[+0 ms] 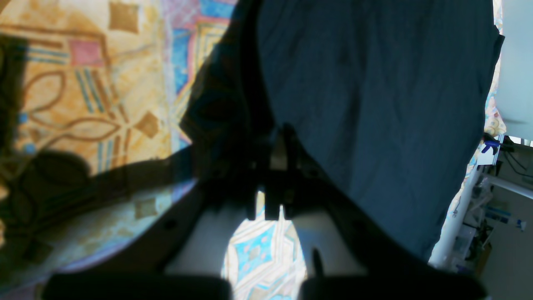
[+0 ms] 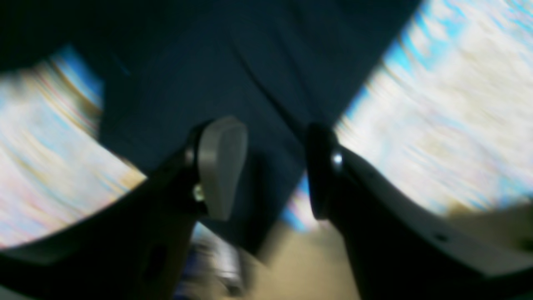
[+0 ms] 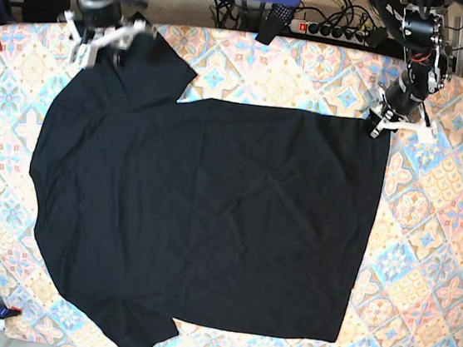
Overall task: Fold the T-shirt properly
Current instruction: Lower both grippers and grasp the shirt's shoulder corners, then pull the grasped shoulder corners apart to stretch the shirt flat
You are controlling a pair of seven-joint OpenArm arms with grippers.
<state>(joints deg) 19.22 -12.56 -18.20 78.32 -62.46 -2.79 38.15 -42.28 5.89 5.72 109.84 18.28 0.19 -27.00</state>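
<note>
The T-shirt lies spread on the tablecloth, apparently with one hand at each far corner.

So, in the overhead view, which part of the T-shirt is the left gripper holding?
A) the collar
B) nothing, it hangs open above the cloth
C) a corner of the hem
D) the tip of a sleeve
C: the left gripper is shut on the top right corner of the T-shirt, at the straight hem edge, far from the sleeves and collar on the other side.
</note>
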